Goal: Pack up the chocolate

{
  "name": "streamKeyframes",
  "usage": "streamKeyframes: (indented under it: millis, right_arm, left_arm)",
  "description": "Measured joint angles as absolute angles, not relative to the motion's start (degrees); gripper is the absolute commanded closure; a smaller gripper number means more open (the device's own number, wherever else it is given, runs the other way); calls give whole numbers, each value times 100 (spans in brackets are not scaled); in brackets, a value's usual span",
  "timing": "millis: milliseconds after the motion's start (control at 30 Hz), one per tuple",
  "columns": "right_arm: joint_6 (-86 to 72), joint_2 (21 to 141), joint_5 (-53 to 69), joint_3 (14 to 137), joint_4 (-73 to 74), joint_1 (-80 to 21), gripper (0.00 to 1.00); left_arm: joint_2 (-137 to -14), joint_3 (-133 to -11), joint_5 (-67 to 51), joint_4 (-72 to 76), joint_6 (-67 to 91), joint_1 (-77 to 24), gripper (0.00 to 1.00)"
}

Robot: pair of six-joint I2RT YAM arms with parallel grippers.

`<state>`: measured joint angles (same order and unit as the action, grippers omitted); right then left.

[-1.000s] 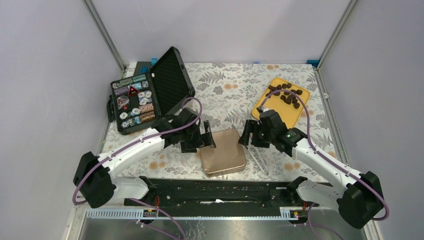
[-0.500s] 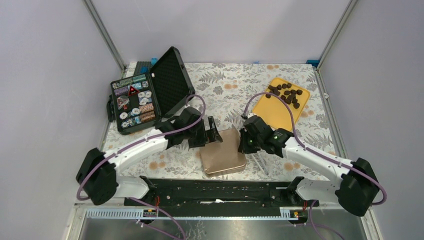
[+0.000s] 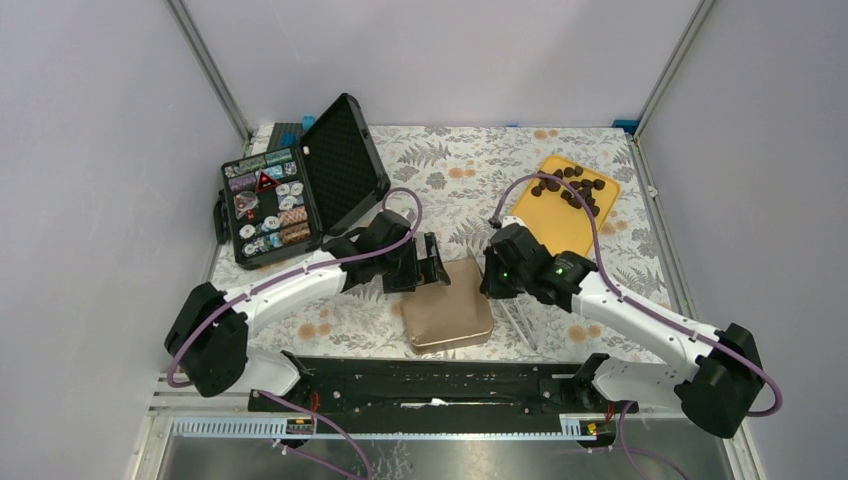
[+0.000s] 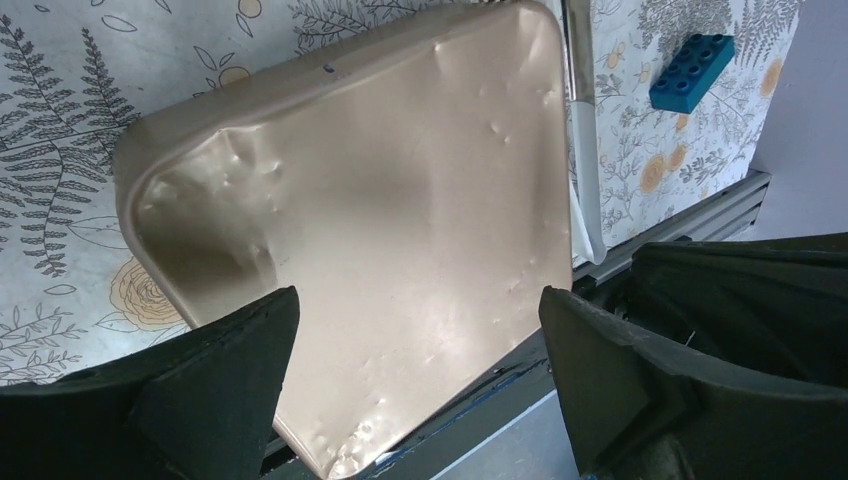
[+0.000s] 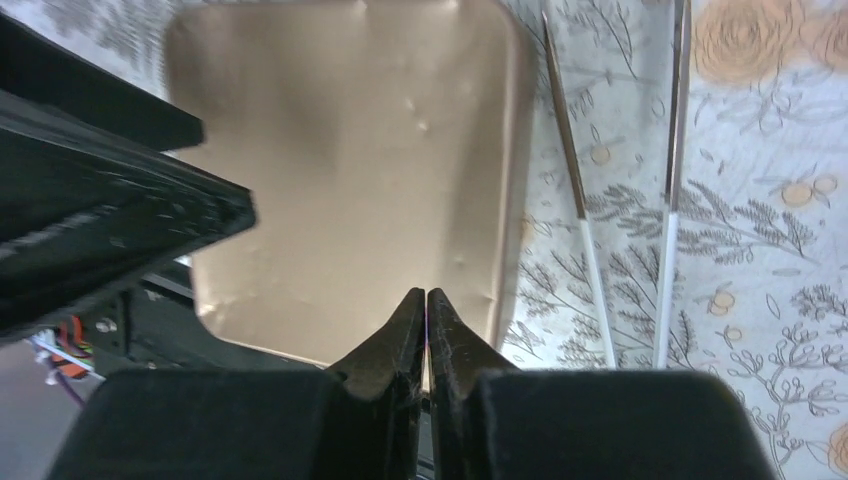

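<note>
open black case (image 3: 290, 195): assorted small parts in foam | yellow tray (image 3: 553, 216): chocolate (image 3: 578, 190) clustered at far end | golden-brown tin (image 3: 447, 310): closed, contents hidden | left gripper (image 4: 420, 340): spread wide over tin | right gripper (image 5: 427, 300): fingers pressed together above tin

Floral table (image 3: 450, 170) bears golden tin (image 3: 447, 305), yellow tray (image 3: 550, 215), black case (image 3: 345, 165).

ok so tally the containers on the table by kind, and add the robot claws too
yellow tray: 1
gold square tin: 1
black case, lid open: 1
claws: 2, left claw and right claw
total: 5
</note>
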<state>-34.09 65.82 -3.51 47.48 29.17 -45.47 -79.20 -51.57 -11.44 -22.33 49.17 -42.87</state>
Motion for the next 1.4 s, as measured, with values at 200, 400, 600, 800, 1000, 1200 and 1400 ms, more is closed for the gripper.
streamKeyframes:
  millis: [200, 400, 600, 800, 1000, 1200, 1400]
  right_arm:
    - [-3350, 6722, -338, 5072, 2753, -4547, 88]
    - [-3310, 7317, -237, 5002, 2451, -4550, 88]
    - [-3251, 7876, -248, 4847, 2058, -4560, 87]
    - [-3076, 7889, -703, 5172, 2425, -4567, 82]
    - [-2827, 8182, -1278, 6392, 2456, -4512, 85]
    - [-2834, 8783, -1411, 6272, 2198, -4466, 86]
    - [-2961, 9120, -1422, 6117, 2130, -4460, 84]
  left_arm:
    - [-7712, -5310, -1039, -2408, 4890, -4230, 2]
    - [-7548, -5083, -814, -2064, 4899, -4163, 6]
    - [-7964, -4783, -847, -1450, 4993, -4130, 6]
    - [-7889, -5065, -526, -2032, 4777, -4115, 4]
    - [-7824, -5677, -215, -2388, 4517, -3999, 3]
    - [-7885, -5443, -158, -2134, 4515, -3859, 3]
    - [-8401, -5000, -270, -2141, 4547, -3811, 3]
